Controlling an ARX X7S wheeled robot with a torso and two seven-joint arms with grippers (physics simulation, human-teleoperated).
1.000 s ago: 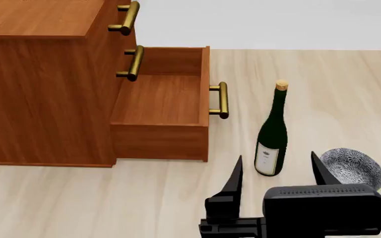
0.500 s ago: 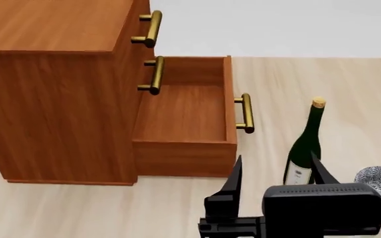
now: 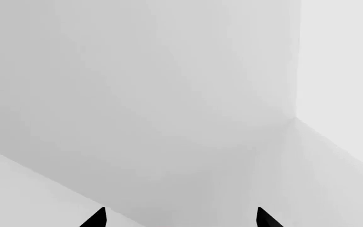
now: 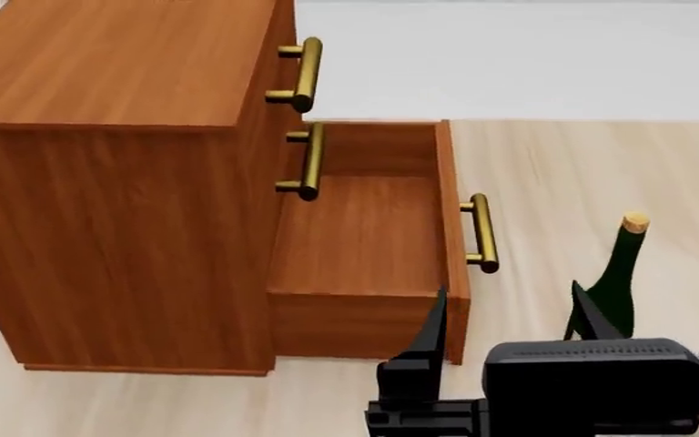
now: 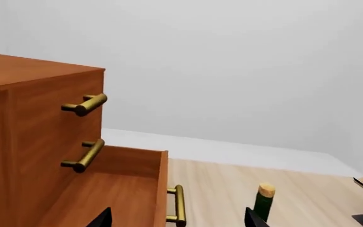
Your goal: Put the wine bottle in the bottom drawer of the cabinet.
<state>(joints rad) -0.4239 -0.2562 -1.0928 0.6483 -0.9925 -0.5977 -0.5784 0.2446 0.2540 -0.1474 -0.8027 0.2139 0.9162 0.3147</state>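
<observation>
We read this as the reach-for-the-bottle step: the bottom drawer of the cabinet already stands pulled out and bare inside, so nothing remains but to fetch and stow.

Going left to right in the head view, the cabinet fills the left side, its two upper drawers shut, and the open drawer juts toward the middle with its brass handle at the front. Next comes our right gripper, low in the foreground, its jaws spread wide and carrying nothing. Just behind its right fingertip stands the wine bottle, upright on the floor, beside the drawer front but apart from it. The left gripper shows only two separated black tips against blank wall, so it too is released and empty.

Next, we judge, the right gripper must swing right to bracket the bottle's body before closing.

The floor is pale wood plank; the room beyond is plain pale grey wall.
</observation>
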